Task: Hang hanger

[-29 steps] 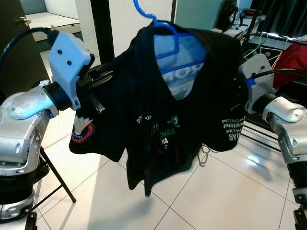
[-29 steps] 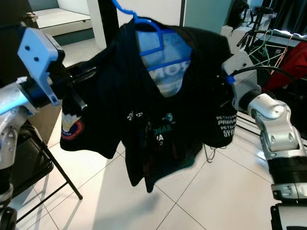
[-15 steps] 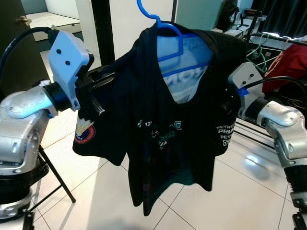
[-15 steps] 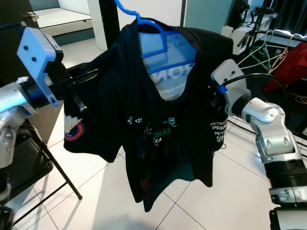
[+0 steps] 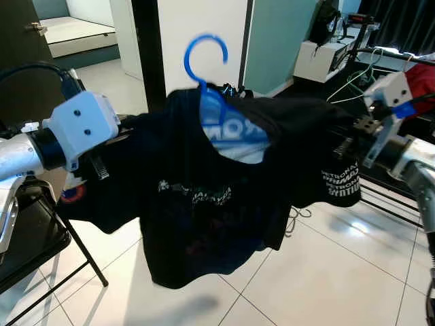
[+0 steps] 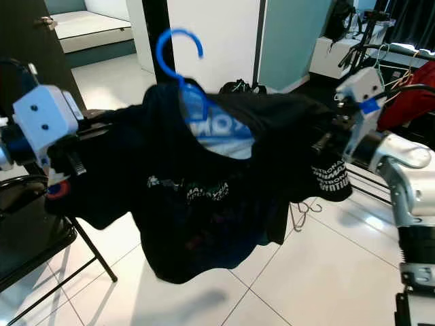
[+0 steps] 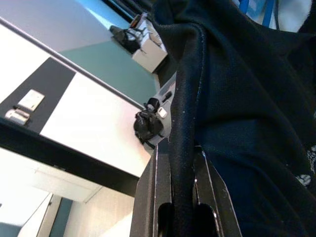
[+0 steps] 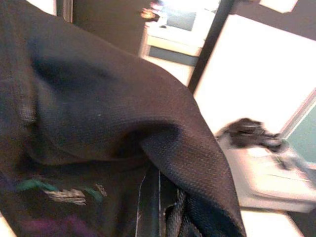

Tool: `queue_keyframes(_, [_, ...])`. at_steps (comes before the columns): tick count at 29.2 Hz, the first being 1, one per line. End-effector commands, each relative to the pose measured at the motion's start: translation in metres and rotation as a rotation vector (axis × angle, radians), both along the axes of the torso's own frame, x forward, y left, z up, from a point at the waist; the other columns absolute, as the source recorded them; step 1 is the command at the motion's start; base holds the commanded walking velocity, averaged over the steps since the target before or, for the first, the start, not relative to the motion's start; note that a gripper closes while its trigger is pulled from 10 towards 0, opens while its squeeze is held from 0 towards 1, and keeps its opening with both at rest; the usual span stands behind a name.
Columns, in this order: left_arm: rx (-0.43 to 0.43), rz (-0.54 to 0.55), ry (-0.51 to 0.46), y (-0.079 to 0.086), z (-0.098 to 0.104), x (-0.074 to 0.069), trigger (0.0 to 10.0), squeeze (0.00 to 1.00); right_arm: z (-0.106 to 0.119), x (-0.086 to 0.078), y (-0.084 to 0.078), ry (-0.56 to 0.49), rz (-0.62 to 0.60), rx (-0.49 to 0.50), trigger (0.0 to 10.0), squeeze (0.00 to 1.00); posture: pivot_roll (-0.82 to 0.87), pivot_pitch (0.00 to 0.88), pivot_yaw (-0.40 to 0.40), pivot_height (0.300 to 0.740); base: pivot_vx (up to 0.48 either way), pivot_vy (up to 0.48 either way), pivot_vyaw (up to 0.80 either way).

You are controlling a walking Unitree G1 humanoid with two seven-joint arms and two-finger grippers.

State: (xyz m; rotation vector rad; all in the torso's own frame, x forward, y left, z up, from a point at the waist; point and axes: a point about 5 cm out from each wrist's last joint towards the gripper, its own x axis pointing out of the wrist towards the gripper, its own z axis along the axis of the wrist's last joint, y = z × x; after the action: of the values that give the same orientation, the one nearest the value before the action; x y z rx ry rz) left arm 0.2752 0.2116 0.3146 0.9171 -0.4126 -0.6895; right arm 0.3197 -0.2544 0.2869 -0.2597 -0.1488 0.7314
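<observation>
Black polyester stretches between two arms as the robot carries a dark shirt [image 5: 204, 204] on a blue hanger [image 5: 204, 64] across a white-tiled floor [image 5: 326, 272] — each shoulder of the garment pinched so that the hanger rides level and its hook stands free above the collar. The left gripper [image 7: 182, 197] is clamped on a fold of the shirt's left shoulder, fabric pressed between its black fingers [image 7: 160, 187]; the right gripper [image 8: 158, 207] grips the opposite shoulder seam, cloth bunched over it. Held taut from both ends, the shirt hangs mid-air in front of the robot, its hem well above the floor. A folding chair [image 5: 41, 251] stands at the robot's left, and a drying rack [image 6: 380, 75] with a red garment [image 5: 425, 75] waits off to its right — the likely place for the hook, which has yet to catch on anything
</observation>
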Motion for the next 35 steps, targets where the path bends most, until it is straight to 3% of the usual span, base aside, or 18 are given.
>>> queue_keyframes(1, [0.045, -0.025, -0.007, -0.003, 0.001, -0.003, 10.0, 0.00, 0.004, -0.004, 0.000, -0.004, 0.036, 0.023, 0.0, 0.00, -0.01, 0.000, -0.045, 0.740, 0.000, 0.000, 0.00])
queue_keyframes(6, [0.056, -0.071, -0.019, -0.010, 0.003, -0.007, 10.0, 0.00, 0.006, -0.005, -0.005, 0.002, 0.033, 0.065, 0.0, 0.00, -0.01, 0.000, -0.045, 0.740, 0.000, 0.000, 0.00])
queue_keyframes(8, [0.065, -0.114, -0.039, -0.017, 0.006, -0.010, 10.0, 0.00, 0.011, 0.003, -0.017, 0.004, -0.065, 0.125, 0.0, 0.00, -0.01, 0.000, -0.044, 0.740, 0.000, 0.000, 0.00])
queue_keyframes(11, [0.065, -0.133, -0.047, -0.020, 0.006, -0.011, 10.0, 0.00, 0.010, 0.007, -0.023, 0.020, -0.115, 0.130, 0.1, 0.00, -0.01, 0.000, -0.044, 0.740, 0.000, 0.000, 0.00])
queue_keyframes(12, [0.058, -0.150, -0.052, -0.023, 0.007, -0.012, 10.0, 0.00, 0.005, 0.012, -0.028, 0.045, -0.175, 0.111, 1.0, 0.00, -0.01, 0.000, -0.044, 0.740, 0.000, 0.000, 0.00])
queue_keyframes(14, [0.055, -0.161, -0.056, -0.024, 0.007, -0.012, 10.0, 0.00, -0.001, 0.016, -0.032, 0.075, -0.236, 0.090, 1.3, 0.00, -0.01, 0.000, -0.046, 0.740, 0.000, 0.000, 0.00])
queue_keyframes(15, [0.052, -0.163, -0.059, -0.025, 0.006, -0.012, 10.0, 0.00, -0.006, 0.020, -0.036, 0.104, -0.302, 0.080, 3.5, 0.00, -0.01, 0.000, -0.047, 0.740, 0.000, 0.000, 0.00])
queue_keyframes(16, [0.050, -0.157, -0.066, -0.025, 0.004, -0.011, 10.0, 0.00, -0.012, 0.021, -0.037, 0.135, -0.330, 0.069, 7.2, 0.00, 0.00, 0.000, -0.048, 0.740, 0.000, 0.000, 0.00])
queue_keyframes(20, [0.049, -0.151, -0.071, -0.024, 0.004, -0.010, 10.0, 0.00, -0.015, 0.021, -0.038, 0.153, -0.340, 0.064, 7.2, 0.00, 0.00, 0.000, -0.048, 0.740, 0.000, 0.000, 0.00])
queue_keyframes(21, [0.022, -0.122, -0.084, -0.026, 0.001, -0.007, 10.0, 0.00, -0.024, 0.015, -0.026, 0.204, -0.230, 0.039, 10.0, 0.29, 0.00, 0.000, -0.050, 0.740, 0.000, 0.000, 0.00])
queue_keyframes(22, [0.012, -0.099, -0.088, -0.027, -0.001, -0.004, 10.0, 0.00, -0.024, 0.011, -0.018, 0.199, -0.162, 0.034, 10.0, 0.89, 0.00, 0.000, -0.050, 0.740, 0.000, 0.000, 0.00])
queue_keyframes(24, [0.006, -0.084, -0.091, -0.027, -0.002, -0.003, 10.0, 0.00, -0.024, 0.008, -0.013, 0.194, -0.119, 0.033, 10.0, 0.89, 0.00, 0.000, -0.050, 0.740, 0.000, 0.000, 0.00])
queue_keyframes(25, [0.013, -0.071, -0.092, -0.028, -0.005, -0.001, 10.0, 0.00, -0.019, 0.008, -0.011, 0.169, -0.099, 0.058, 10.0, 1.00, 0.00, 0.000, -0.049, 0.740, 0.000, 0.000, 0.00])
queue_keyframes(30, [0.070, 0.000, -0.083, -0.026, -0.016, 0.007, 10.0, 0.00, -0.006, 0.009, -0.013, 0.116, -0.085, 0.114, 10.0, 1.00, -0.01, 0.000, -0.049, 0.740, 0.000, 0.000, 0.00])
queue_keyframes(35, [0.113, 0.165, -0.126, -0.016, -0.017, 0.022, 10.0, 0.00, -0.002, 0.005, -0.013, 0.105, -0.054, 0.115, 10.0, 1.00, -0.01, 0.000, -0.045, 0.740, 0.000, 0.000, 0.00])
